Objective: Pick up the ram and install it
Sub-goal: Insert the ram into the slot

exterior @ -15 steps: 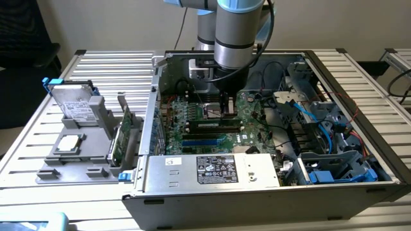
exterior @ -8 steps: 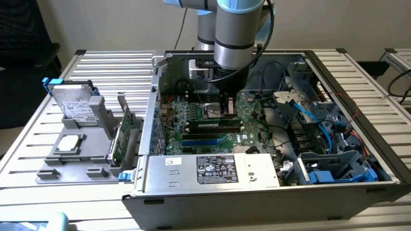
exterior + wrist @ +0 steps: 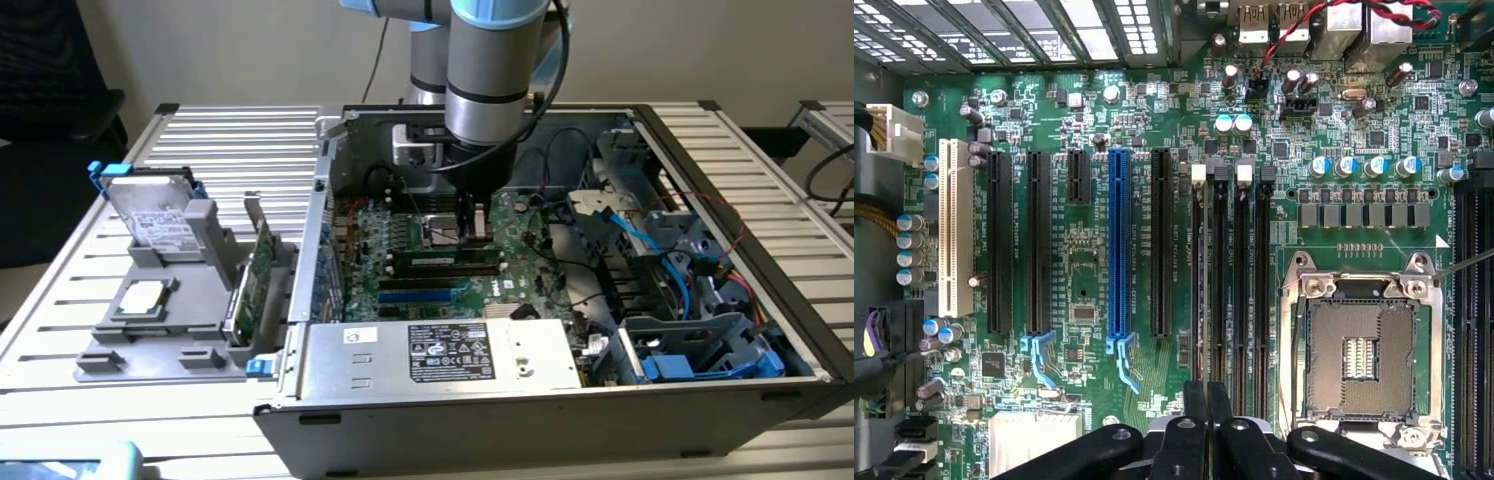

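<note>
Low in the centre of the exterior view, the power supply (image 3: 447,352) sits in the open computer case (image 3: 534,430) on the tabletop (image 3: 54,330). Beyond it, mid-frame, the ram (image 3: 447,261) appears to stand on edge in a slot of the motherboard (image 3: 1084,280). Just above hangs the tool (image 3: 467,225), its fingers (image 3: 1194,420) pressed together and pinching nothing.

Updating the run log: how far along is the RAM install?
Done: the ram looks to be standing in the memory slots on the board, not in the gripper. In hand: nothing visibly held; the gripper is shut and hangs right over those slots. Left: whether the ram is fully seated and latched cannot be told.
</note>
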`<state>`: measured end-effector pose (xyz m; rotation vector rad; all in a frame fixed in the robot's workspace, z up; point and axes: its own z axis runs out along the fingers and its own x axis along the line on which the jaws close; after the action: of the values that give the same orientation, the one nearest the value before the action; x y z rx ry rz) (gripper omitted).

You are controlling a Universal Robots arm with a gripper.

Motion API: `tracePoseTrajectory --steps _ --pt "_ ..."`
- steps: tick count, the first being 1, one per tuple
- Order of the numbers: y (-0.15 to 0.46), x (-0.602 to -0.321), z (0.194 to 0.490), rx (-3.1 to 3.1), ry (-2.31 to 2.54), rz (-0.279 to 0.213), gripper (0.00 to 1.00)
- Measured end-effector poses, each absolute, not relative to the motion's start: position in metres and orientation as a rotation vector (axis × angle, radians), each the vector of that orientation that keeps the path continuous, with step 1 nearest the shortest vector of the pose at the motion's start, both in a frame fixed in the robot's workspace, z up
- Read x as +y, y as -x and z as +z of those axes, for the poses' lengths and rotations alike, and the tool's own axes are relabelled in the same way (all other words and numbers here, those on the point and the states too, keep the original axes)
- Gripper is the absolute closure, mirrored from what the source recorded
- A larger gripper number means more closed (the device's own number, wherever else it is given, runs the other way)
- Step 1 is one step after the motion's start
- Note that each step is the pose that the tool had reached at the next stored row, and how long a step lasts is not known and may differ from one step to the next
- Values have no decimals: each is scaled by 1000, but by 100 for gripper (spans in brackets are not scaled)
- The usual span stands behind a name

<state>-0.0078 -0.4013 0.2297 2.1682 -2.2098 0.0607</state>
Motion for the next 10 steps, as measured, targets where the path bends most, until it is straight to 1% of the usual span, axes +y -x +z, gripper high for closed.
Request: tracePoseTrajectory --steps 10 --pt "8 -401 230 -2213 -2165 60 88"
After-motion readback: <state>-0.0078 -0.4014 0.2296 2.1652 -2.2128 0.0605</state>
